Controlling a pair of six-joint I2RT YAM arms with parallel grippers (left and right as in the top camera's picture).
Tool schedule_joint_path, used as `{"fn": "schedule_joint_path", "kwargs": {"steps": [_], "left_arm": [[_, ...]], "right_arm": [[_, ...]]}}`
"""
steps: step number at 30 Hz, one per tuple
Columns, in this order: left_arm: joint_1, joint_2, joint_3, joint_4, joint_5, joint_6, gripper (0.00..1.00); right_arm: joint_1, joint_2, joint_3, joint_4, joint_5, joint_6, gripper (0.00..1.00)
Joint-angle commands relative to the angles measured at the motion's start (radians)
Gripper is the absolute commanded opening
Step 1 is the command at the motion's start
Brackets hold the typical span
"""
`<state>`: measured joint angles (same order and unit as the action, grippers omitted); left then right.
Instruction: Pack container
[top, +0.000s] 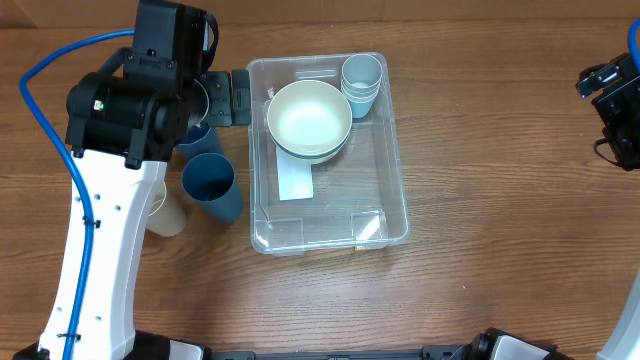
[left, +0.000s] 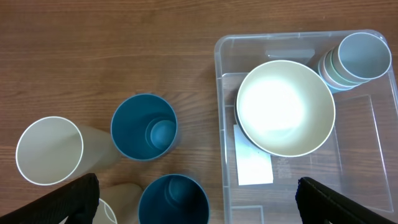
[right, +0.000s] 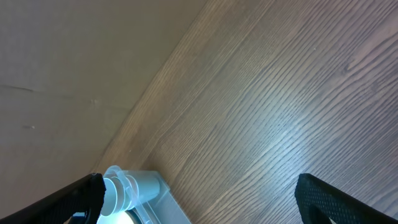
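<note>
The clear container (top: 372, 192) sits at the middle of the table (top: 480, 280), its long side running away from the robot. A white label (top: 295, 183) lies on its bottom, and no writing can be read on it. Inside are two stacked bowls (top: 310, 120), cream over a darker one, and a nested stack of pale cups (top: 361, 82) in the far corner; their number is unclear. Just left of it stand two blue cups (left: 144, 127) and two cream cups (left: 50, 149). The left claw (top: 232, 97) hangs beside the rim, spread and empty. The right claw (right: 198, 185) is well away, also spread and empty.
</note>
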<state>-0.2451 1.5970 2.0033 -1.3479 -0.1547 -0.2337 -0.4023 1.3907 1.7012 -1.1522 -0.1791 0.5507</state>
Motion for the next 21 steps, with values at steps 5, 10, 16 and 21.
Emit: {"fn": "schedule_joint_path", "kwargs": {"steps": [5,10,16,21], "left_arm": [[0.004,-0.015,0.002,-0.017,0.001,-0.006,1.0],[0.159,-0.015,0.001,-0.053,-0.108,-0.124,1.0],[0.686,0.031,-0.144,0.013,0.252,-0.129,1.0],[0.742,0.234,-0.189,0.061,0.26,0.026,0.96]], "right_arm": [[0.002,-0.003,0.006,0.005,0.001,0.003,1.0],[0.002,-0.003,0.006,0.005,0.001,0.003,1.0],[0.002,-0.003,0.006,0.005,0.001,0.003,1.0],[0.002,-0.003,0.006,0.005,0.001,0.004,1.0]]}}
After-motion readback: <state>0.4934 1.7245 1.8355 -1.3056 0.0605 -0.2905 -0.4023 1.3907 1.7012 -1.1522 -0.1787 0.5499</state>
